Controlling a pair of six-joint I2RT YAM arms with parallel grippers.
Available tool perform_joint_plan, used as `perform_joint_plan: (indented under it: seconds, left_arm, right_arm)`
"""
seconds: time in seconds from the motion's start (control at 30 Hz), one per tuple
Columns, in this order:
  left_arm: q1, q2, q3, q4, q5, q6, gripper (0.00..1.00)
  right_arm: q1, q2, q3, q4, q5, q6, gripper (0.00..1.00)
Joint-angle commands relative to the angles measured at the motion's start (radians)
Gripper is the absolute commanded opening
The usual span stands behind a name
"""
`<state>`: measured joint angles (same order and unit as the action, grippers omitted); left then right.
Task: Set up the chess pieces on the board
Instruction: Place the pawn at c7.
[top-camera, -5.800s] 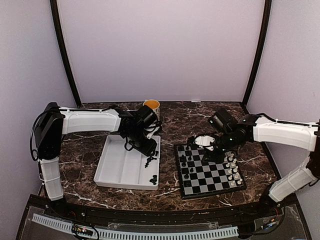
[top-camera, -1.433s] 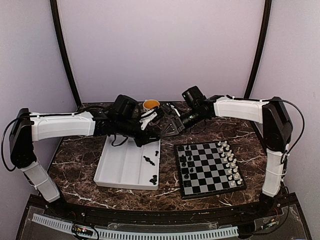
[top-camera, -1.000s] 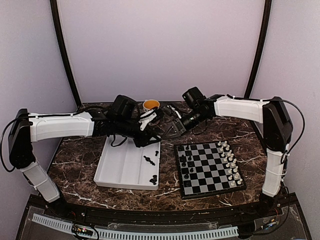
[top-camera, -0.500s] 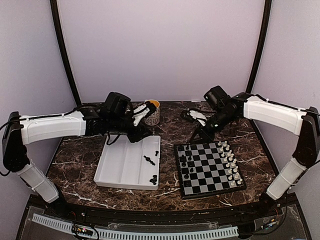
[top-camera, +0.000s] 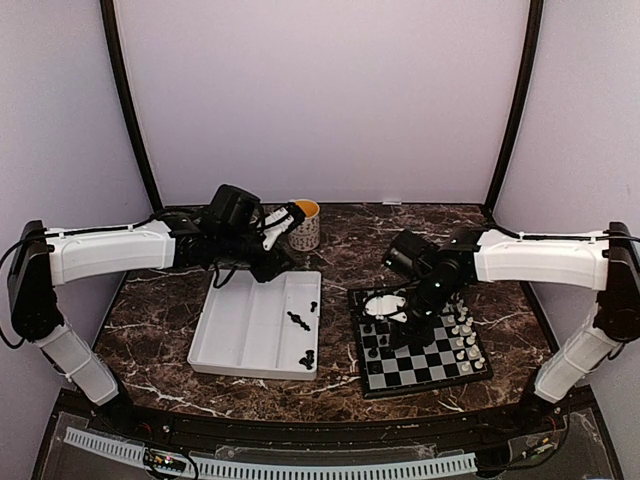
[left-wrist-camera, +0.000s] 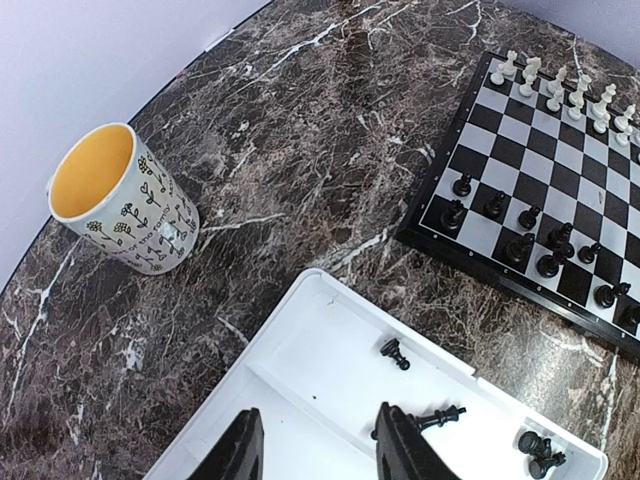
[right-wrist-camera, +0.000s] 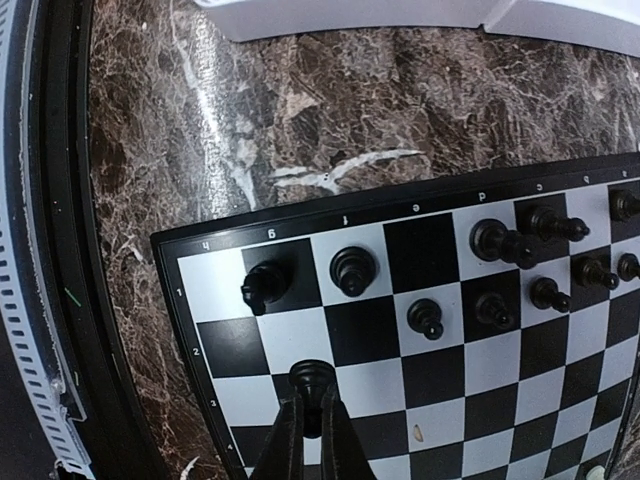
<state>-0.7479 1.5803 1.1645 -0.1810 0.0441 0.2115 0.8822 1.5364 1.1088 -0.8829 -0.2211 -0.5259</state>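
While the left gripper (left-wrist-camera: 315, 450) hangs half-open and empty, the right gripper (right-wrist-camera: 310, 415) pinches a glossy black chessman (right-wrist-camera: 313, 379)

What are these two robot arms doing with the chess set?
They are setting up a chess set. The right hand grips a black piece low over the board, near other black pieces already standing there. The left hand hovers open and empty over the white tray, where loose black pieces lie. The white pieces line the board's opposite edge.
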Motion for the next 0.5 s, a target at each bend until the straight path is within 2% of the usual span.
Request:
perform_joint_plan:
  seconds: [0.0,0.47]
  left_arm:
    - [0.006,0.0,0.034,-0.017,-0.007,-0.015,0.4]
    - [0.006,0.001,0.045,-0.039,0.02,-0.014,0.4]
  right_arm:
    - [0.051,0.054,-0.002,0.018,0.091,-0.005,0.05]
    - [0.061,0.168,0.051,0.029,0.143,0.025,0.07]
